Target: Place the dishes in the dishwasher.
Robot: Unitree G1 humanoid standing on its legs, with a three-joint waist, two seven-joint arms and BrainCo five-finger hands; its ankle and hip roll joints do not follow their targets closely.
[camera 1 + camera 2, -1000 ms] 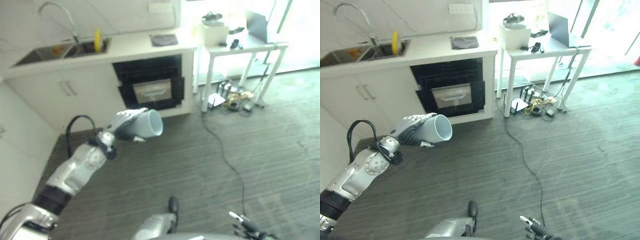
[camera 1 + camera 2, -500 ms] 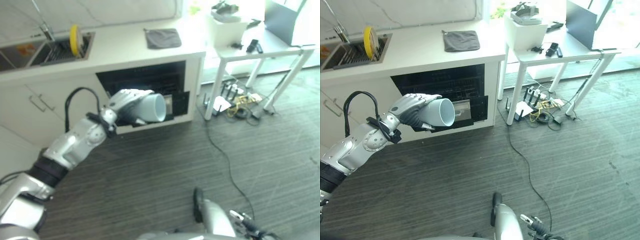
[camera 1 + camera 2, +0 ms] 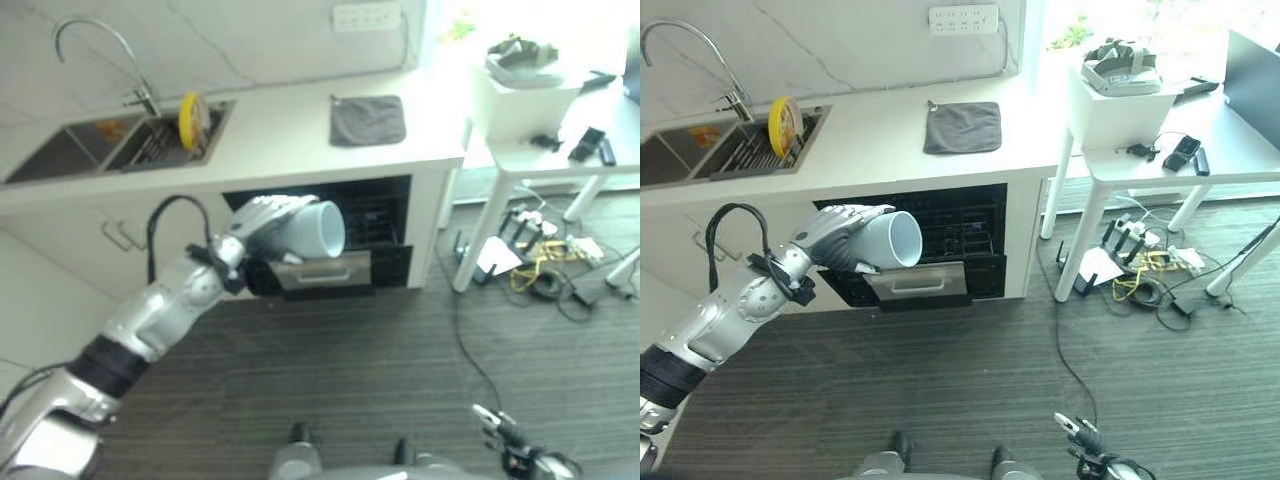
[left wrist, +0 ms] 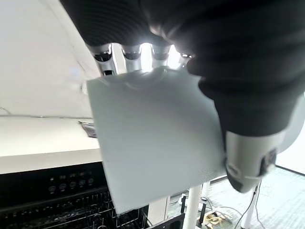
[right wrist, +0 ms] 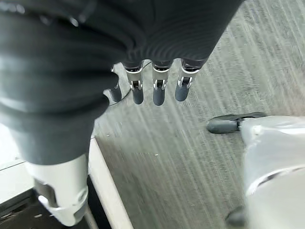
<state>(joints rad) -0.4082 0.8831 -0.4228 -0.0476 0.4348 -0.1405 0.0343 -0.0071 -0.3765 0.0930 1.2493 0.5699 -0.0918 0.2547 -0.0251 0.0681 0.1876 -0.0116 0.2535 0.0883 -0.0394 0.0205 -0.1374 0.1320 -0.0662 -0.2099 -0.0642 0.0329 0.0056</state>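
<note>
My left hand (image 3: 835, 232) is shut on a pale cup (image 3: 895, 240), held on its side with the mouth facing right. It hangs at the upper left of the open dishwasher (image 3: 960, 235) under the counter. The dishwasher's open door (image 3: 920, 282) shows just below the cup. In the left wrist view the cup (image 4: 152, 143) lies between the fingers (image 4: 131, 55) and the thumb (image 4: 248, 162), with the dark rack (image 4: 57, 205) behind it. My right hand (image 5: 158, 93) hangs open over the floor, low at the right (image 3: 500, 435).
A sink (image 3: 110, 145) with a tap and an upright yellow plate (image 3: 192, 118) is at the counter's left. A grey cloth (image 3: 368, 120) lies on the counter. A white table (image 3: 1160, 150) with a box stands to the right, with cables (image 3: 1150, 285) under it.
The whole view has shifted as I came closer to the counter. My left hand still holds the cup, which now sits against the dishwasher's opening instead of over the floor.
</note>
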